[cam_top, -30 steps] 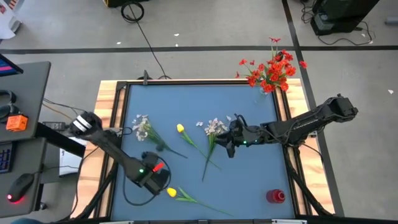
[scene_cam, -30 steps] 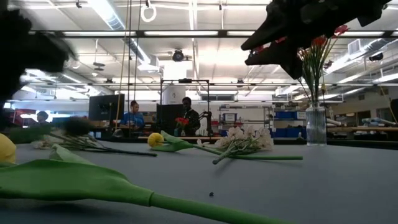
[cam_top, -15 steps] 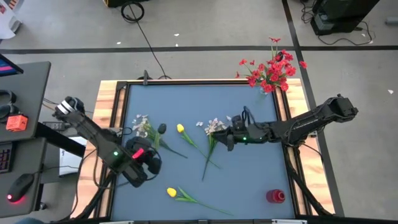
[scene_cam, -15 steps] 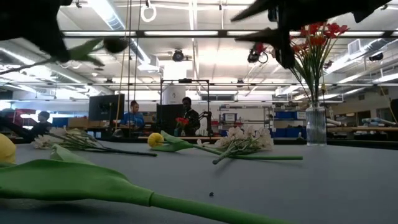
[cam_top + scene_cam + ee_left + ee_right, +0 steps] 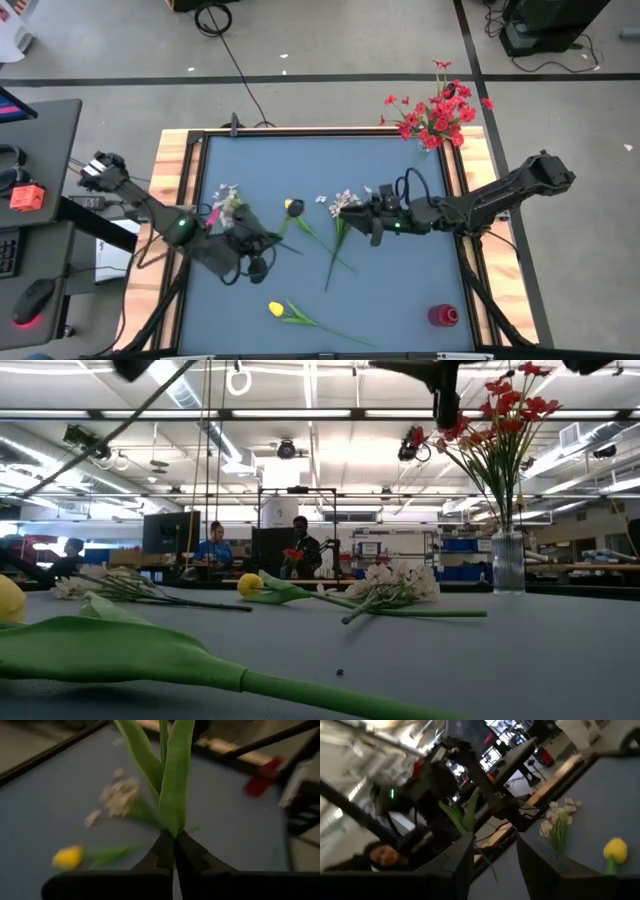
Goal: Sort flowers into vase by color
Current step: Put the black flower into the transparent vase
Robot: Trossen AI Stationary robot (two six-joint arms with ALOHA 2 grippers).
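The left wrist view is soft: the green tulip leaves [image 5: 167, 780] run off its edge, so the bloom is out of sight. In the low view the near tulip head [image 5: 8, 600] is cut by the frame. The right wrist view blurs a person [image 5: 380, 855] beyond the table.

Grey floor [image 5: 330, 50], ceiling strip lights [image 5: 300, 413], distant monitors [image 5: 170, 532].

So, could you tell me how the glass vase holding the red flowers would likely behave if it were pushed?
The vase looks tall and narrow, with the red flowers fanning out well above it, so a push high up would probably tip it. Being clear glass, it is likely fragile and somewhat slippery to grip.
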